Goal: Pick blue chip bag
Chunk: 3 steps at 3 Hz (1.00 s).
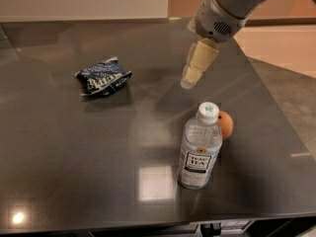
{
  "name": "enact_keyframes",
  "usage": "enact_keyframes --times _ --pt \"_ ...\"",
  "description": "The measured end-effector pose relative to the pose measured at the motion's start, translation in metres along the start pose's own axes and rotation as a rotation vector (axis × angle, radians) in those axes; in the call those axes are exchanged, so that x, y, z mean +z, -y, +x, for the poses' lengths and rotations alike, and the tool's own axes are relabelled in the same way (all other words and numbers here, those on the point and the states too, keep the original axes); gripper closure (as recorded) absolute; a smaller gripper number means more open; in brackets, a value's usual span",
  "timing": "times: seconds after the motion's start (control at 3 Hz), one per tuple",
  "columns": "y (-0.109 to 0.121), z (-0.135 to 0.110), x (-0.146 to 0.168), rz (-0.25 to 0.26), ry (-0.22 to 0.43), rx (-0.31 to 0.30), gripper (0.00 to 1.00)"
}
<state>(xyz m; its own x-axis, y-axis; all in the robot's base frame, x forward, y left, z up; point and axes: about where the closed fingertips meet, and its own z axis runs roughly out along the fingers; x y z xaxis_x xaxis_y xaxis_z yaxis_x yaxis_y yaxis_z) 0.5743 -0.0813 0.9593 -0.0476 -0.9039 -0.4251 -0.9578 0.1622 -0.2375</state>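
Cream gripper (189,81) hangs over the glossy dark-grey table (59,157), right of the navy blue chip bag (102,78) lettered in white. Nearby are a clear, white-capped bottle (199,152) and an orange object (226,125).

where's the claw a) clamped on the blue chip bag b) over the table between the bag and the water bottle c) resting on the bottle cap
b: the claw is over the table, apart from the blue chip bag and beyond the water bottle, touching neither.
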Motion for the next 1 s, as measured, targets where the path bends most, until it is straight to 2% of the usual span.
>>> enact_keyframes --times 0.33,1.0 --pt "0.0 -0.034 0.036 -0.047 0.012 -0.015 0.0" --pt "-0.006 -0.079 0.092 -0.096 -0.051 0.013 0.0"
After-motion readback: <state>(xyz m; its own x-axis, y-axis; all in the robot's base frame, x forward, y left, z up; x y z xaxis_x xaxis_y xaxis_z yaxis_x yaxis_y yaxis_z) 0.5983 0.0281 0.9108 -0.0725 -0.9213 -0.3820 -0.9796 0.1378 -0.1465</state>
